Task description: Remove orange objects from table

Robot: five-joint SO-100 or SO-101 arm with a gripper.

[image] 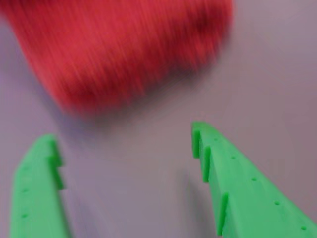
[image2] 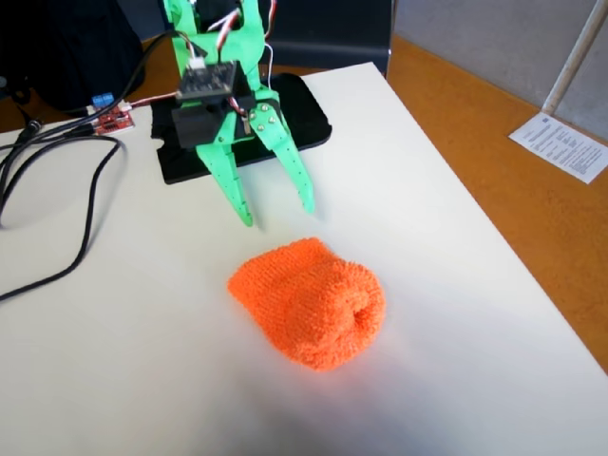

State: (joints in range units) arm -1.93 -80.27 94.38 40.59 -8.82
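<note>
Orange-brown floor [image2: 475, 161] runs along the right of the fixed view, with a printed sheet of paper [image2: 560, 144] lying on it near the upper right corner. An off-white desk [image2: 446, 313] fills most of that view, its straight edge slanting down to the right. At its far end sits a glossy black base plate [image2: 309, 114], and the green arm [image2: 214, 38] rises from it. Black cables [image2: 57, 199] loop over the desk's left side, beside a small red circuit board [image2: 114, 117].

Near the desk's middle lies the orange knit lump [image2: 309, 302], fuzzy and rolled, with a fold at its near right end. It rests flat on the desk, free of any grip.

Just behind it hangs the claw [image2: 278, 213], its two green fingers spread wide and pointing down at the desk, tips close to the lump's far edge but apart from it. The wrist view shows the claw [image: 124, 146] empty, with the blurred lump [image: 124, 49] ahead of the fingertips and bare desk [image: 277, 89] between them.
</note>
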